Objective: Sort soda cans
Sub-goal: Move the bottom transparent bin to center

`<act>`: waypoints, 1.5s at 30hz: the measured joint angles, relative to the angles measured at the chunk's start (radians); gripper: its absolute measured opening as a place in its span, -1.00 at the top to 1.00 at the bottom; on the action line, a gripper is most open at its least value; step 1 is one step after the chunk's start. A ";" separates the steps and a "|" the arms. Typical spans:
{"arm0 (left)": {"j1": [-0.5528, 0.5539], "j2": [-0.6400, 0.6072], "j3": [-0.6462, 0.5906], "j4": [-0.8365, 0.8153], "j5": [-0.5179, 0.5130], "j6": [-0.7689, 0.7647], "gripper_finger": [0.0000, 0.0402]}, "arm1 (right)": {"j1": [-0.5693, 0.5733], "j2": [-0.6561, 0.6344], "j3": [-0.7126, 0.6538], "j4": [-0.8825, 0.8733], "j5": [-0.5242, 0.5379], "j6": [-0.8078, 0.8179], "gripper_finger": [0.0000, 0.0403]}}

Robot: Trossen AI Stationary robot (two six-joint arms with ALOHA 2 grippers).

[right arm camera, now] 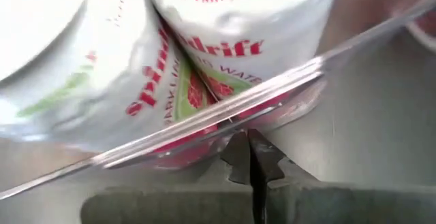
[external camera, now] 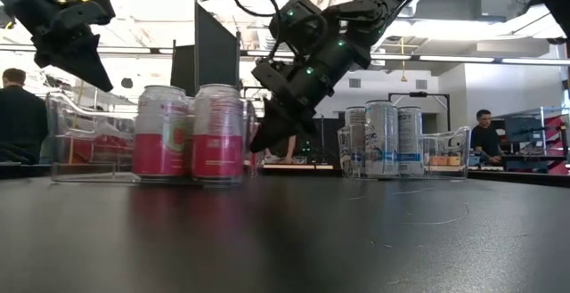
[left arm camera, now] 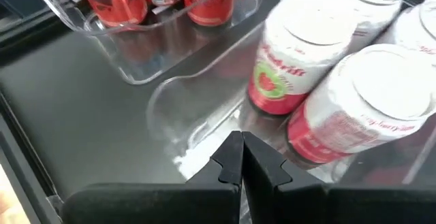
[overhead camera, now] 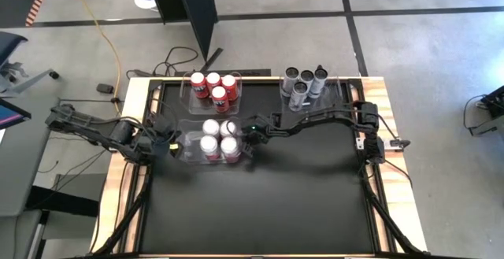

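Take the bin of pink-and-white cans (overhead camera: 219,138) as your landmark: it sits left of the middle of the black counter (overhead camera: 260,204), toward the far edge, and all four of its cans stand upright inside the clear plastic bin (overhead camera: 189,146).

Your right gripper (overhead camera: 249,142) hovers just beside that bin, on the side facing the right arm's base. Its fingers are pressed fully together and hold nothing; the right wrist view shows the closed tips close against the bin's clear wall, with the pink-and-white cans just behind the plastic. Your left gripper (overhead camera: 167,142) waits on the opposite side of the same bin, fingers also shut and empty, tips aimed at the bin's rim.

Beyond the landmark bin, toward the far edge of the counter, the red cans (overhead camera: 214,87) stand together in their own clear bin. Farther along that far edge, on the right arm's side, the grey cans (overhead camera: 305,84) stand grouped in a third bin.

As far as you can see, every can is already in a bin with its own kind, and no loose can shows anywhere on the counter. The sorting looks finished, or very nearly so. What seems left is to bring the left gripper in to the landmark bin's left end while the right one stays at its right side.
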 joint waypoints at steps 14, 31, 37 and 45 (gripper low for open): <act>-0.016 0.084 0.005 -0.187 0.212 -0.235 1.00 | -0.011 -0.011 0.002 -0.041 0.022 -0.023 0.99; -0.062 0.195 0.164 -0.437 0.309 -0.299 1.00 | 0.006 -0.134 0.001 -0.124 0.083 -0.115 0.99; -0.059 0.235 0.073 -0.295 0.393 -0.267 1.00 | 0.009 -0.135 0.001 -0.125 0.096 -0.126 0.99; 0.059 0.288 -0.058 -0.060 0.384 -0.105 1.00 | 0.019 -0.135 0.001 -0.134 0.098 -0.126 0.99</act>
